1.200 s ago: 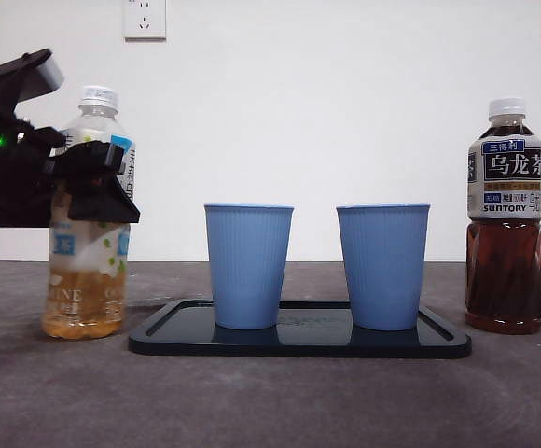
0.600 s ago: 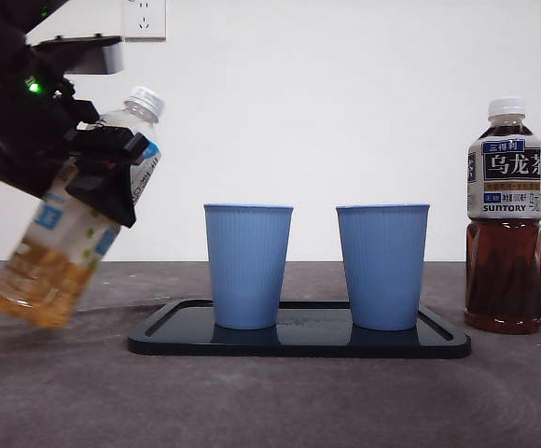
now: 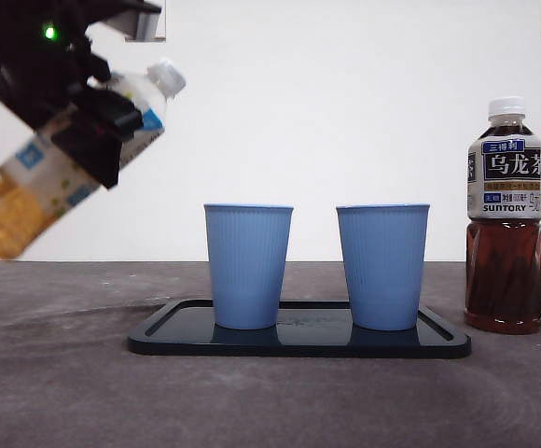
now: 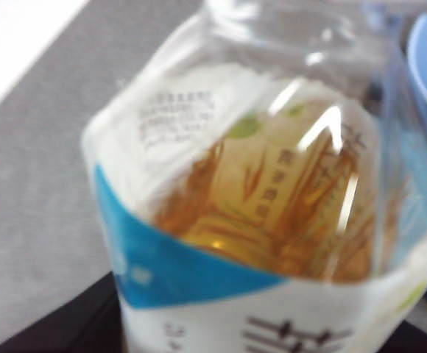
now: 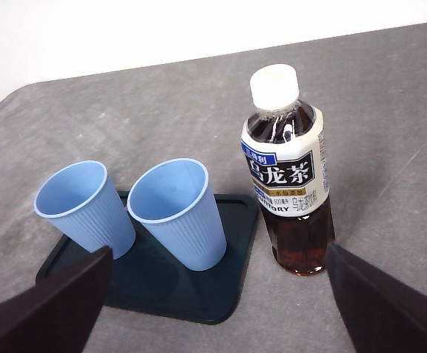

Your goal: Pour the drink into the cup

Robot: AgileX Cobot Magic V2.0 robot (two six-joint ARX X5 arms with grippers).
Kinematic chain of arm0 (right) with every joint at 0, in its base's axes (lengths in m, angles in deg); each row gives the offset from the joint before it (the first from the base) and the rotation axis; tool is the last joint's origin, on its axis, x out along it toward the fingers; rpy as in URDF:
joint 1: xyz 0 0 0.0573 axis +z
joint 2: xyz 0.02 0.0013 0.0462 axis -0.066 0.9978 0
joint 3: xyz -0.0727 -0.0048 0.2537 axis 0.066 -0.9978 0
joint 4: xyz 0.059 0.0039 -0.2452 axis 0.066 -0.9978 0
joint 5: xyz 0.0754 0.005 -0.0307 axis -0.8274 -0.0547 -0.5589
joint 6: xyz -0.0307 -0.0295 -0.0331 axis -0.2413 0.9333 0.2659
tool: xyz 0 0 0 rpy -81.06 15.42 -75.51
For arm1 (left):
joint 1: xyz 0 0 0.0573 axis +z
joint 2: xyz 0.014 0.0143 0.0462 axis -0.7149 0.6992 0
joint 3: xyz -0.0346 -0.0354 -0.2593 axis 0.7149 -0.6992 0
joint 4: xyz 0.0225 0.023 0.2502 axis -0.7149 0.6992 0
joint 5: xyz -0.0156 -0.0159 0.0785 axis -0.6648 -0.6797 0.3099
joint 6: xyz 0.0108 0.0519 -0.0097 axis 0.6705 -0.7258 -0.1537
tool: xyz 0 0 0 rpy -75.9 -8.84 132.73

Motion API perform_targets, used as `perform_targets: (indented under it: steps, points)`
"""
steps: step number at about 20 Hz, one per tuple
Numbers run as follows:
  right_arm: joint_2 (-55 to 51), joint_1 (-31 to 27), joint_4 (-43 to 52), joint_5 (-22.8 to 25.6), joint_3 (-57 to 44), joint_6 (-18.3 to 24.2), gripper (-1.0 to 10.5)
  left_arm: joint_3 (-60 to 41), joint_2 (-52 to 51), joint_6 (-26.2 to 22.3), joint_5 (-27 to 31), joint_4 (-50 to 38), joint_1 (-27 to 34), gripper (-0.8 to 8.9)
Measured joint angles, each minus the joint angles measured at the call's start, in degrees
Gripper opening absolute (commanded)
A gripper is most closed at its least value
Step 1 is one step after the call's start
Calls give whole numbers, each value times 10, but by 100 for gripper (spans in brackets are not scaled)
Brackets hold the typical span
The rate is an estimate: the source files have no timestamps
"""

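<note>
Left hand (image 3: 93, 140) grasping capped yellow-tea bottle (image 3: 65, 163), lifted, tilted, upper left of frame. Right hand (image 5: 213, 309) released, waiting. Step: lifting and tilting bottle. Cap appears on; needs removal before pouring.

The left end effector (image 3: 89, 140) is high above the tabletop (image 3: 56, 392) at its left end, holding a tilted bottle (image 3: 65, 159) off the surface, cap end up and leaning toward the tray (image 3: 298, 343) that lies lower and to the right. Two cups (image 3: 248, 265) (image 3: 382, 266) stand side by side on that tray, apart from each other. A second bottle (image 3: 505, 215) stands upright on the tabletop just beyond the tray's far end, and the right end effector (image 5: 213, 309) is held back from it and the tray.
</note>
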Motion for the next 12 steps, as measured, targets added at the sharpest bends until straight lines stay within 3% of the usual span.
perform_targets:
  steps: [12]
  points:
    - [0,0,0,0,0,0,464,113,99,-82,99,133,-34,208]
